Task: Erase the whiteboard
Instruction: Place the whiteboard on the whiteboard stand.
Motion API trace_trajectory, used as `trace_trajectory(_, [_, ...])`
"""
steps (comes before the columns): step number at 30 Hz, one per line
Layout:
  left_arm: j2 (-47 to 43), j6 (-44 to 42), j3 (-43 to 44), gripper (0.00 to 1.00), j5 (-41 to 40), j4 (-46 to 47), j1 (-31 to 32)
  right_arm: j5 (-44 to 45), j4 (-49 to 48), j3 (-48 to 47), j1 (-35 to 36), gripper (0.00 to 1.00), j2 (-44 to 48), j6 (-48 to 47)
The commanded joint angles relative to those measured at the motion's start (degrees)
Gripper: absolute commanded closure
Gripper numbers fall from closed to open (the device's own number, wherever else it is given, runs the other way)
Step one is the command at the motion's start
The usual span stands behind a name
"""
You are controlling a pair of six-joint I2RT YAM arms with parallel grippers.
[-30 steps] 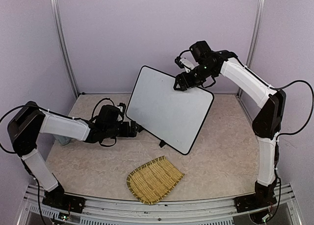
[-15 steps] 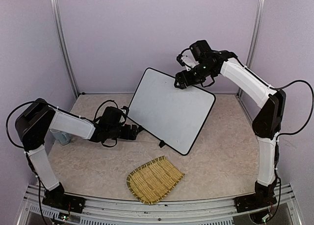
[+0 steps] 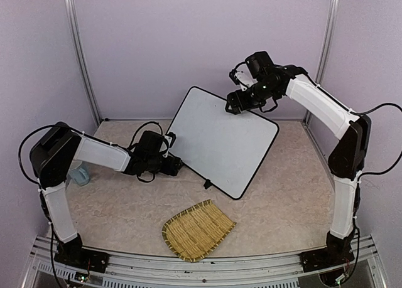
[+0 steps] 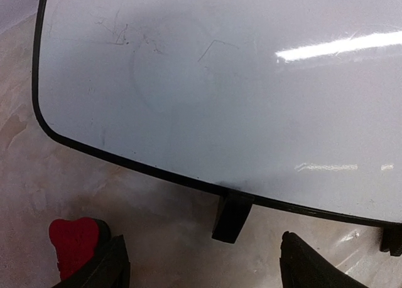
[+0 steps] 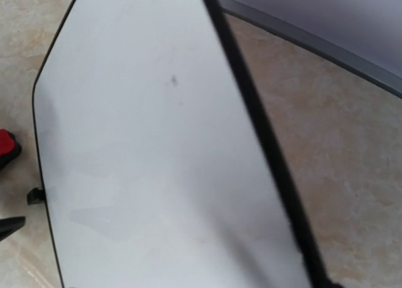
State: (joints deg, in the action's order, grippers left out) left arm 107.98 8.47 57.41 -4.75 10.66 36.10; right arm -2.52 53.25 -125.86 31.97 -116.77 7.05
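Crowding the whiteboard [image 3: 217, 144] rim, the right claw [image 3: 233, 105] hides whether it grips; left claw [image 4: 204, 253] gapes.

No legible writing on the whiteboard [image 3: 220, 144]

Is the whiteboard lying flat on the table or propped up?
Propped up, tilted: the whiteboard stands on its lower edge and small black foot, its top edge raised beside the right gripper.

Pale lilac walls [image 3: 188, 37], aluminium corner posts [image 3: 80, 62], beige marbled tabletop [image 3: 289, 194].
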Motion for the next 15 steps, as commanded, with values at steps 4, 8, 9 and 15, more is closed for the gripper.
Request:
trace_trajectory(4, [4.0, -4.7, 4.5, 0.25, 0.6, -2.2, 0.4, 0.7, -2.2, 2.9, 0.0, 0.17, 5.9, 1.2])
trace_trajectory(8, [5.1, -6.0, 5.4, 0.27, 1.6, -2.2, 0.4, 0.5, -2.2, 2.9, 0.0, 0.17, 6.0, 1.0])
trace_trajectory(9, [5.3, -6.4, 5.6, 0.28, 1.9, -2.3, 0.4, 0.5, -2.0, 2.9, 0.0, 0.17, 5.9, 1.1])
trace_trajectory(15, [6.2, -8.2, 6.8, 0.35, 3.7, -2.3, 0.4, -0.3, -2.7, 4.5, 0.0, 0.16, 6.7, 1.4])
